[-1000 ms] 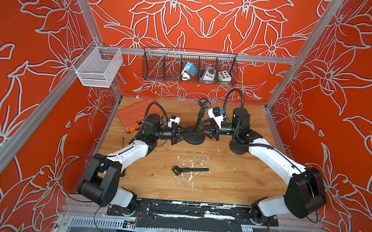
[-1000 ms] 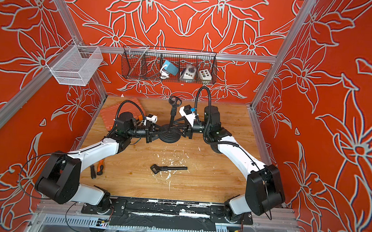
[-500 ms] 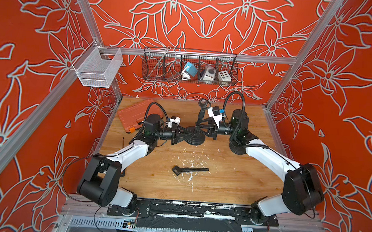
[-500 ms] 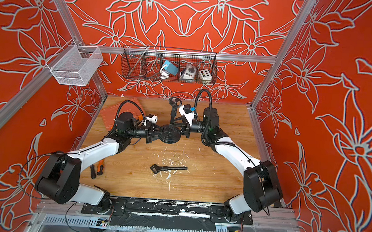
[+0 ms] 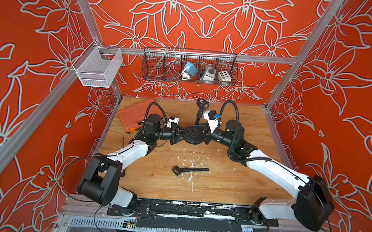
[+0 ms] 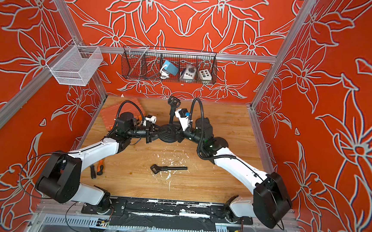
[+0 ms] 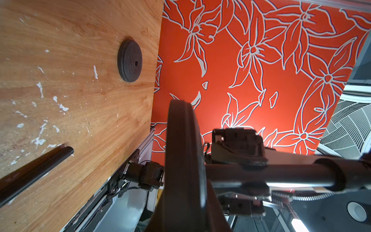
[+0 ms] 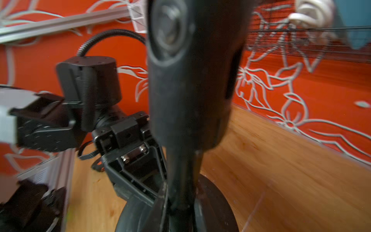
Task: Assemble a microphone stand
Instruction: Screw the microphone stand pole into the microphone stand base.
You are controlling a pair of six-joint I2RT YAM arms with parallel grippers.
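In both top views the round black base (image 5: pixel 193 137) (image 6: pixel 168 134) is held up in the air over the table's middle. A black pole (image 5: pixel 198 118) (image 6: pixel 171 116) topped by a mic clip (image 5: pixel 202 103) rises from it. My left gripper (image 5: pixel 180 134) (image 6: pixel 157 131) is shut on the base's left edge, which shows edge-on in the left wrist view (image 7: pixel 184 160). My right gripper (image 5: pixel 204 133) (image 8: pixel 181 209) is shut on the pole (image 8: pixel 183 176) just above the base (image 8: pixel 216 206). A loose black rod (image 5: pixel 190 170) (image 7: pixel 36 170) with a forked head lies on the front middle of the table.
An orange tool case (image 5: pixel 133 115) lies at the back left. Two small hand tools (image 6: pixel 97 170) lie by the left arm. A small dark disc (image 7: pixel 130 60) lies on the table. A wire basket (image 5: pixel 189 67) and a white mesh basket (image 5: pixel 97 66) hang above.
My right gripper has moved in to the pole's foot and closed on it. The left gripper has kept its grip on the base.
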